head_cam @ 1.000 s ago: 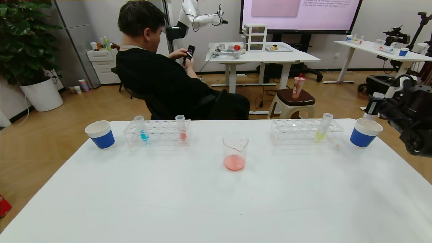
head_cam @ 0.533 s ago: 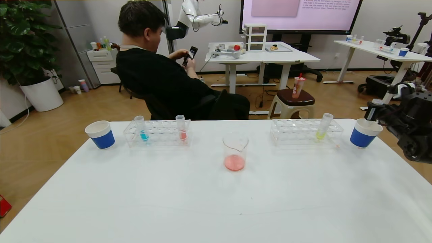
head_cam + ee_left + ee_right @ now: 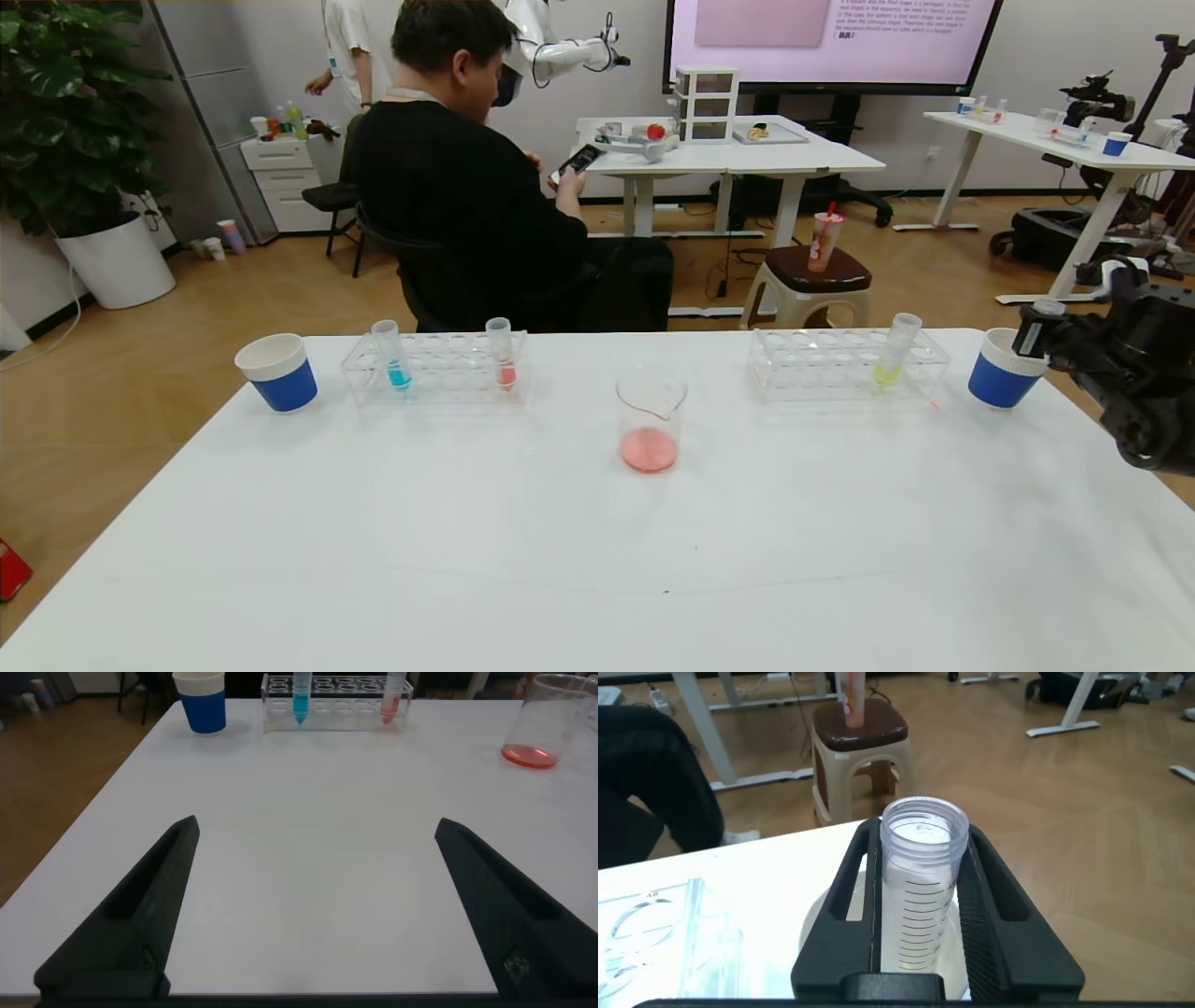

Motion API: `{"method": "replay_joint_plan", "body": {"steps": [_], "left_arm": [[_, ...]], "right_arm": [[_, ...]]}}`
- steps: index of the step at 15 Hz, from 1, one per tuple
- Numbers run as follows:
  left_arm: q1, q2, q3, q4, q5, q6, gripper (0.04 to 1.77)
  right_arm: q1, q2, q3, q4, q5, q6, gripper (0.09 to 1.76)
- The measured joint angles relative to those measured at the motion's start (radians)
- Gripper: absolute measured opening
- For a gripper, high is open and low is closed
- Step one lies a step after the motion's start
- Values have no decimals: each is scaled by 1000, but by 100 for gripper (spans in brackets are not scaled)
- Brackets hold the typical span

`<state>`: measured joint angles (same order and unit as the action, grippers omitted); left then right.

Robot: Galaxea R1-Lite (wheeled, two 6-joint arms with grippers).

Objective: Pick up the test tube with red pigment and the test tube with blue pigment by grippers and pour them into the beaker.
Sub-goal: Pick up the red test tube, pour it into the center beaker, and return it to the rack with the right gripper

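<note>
The beaker (image 3: 651, 420) stands mid-table with pink-red liquid in its bottom. The test tube with blue pigment (image 3: 393, 358) and a tube with red liquid (image 3: 502, 355) stand upright in the left clear rack (image 3: 434, 369). My right gripper (image 3: 1034, 338) is shut on an empty clear graduated tube (image 3: 920, 887), held just over the right blue-and-white paper cup (image 3: 995, 381). My left gripper (image 3: 318, 823) is open and empty, low over the table's near left part. It is out of the head view.
A second clear rack (image 3: 845, 362) at the right holds a yellow-green tube (image 3: 893, 355). Another blue-and-white cup (image 3: 277, 371) stands at the far left. A seated person (image 3: 467, 187) and a stool (image 3: 810, 280) are behind the table's far edge.
My right gripper has moved down with the empty tube, from higher above the right cup to just over it. The person behind the table has shifted right.
</note>
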<state>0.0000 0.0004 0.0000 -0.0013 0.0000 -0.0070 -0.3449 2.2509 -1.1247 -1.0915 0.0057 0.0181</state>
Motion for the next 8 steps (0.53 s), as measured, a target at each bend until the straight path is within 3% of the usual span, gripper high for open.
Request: {"method": "replay_joint_plan", "body": {"steps": [1,4,5,8], "left_arm": [[0,0,0,0,0,0,176],[0,0,0,0,0,0,176],[0,0,0,0,0,0,176],[0,0,0,0,0,0,176]], "right_arm": [[-3,6,2,-14,1,-1,62],[-6,19,5,-19,1,-1,158],[-6,21,5,-18,1,-1,173],[1,13,2,-18,2,-1,174]]}}
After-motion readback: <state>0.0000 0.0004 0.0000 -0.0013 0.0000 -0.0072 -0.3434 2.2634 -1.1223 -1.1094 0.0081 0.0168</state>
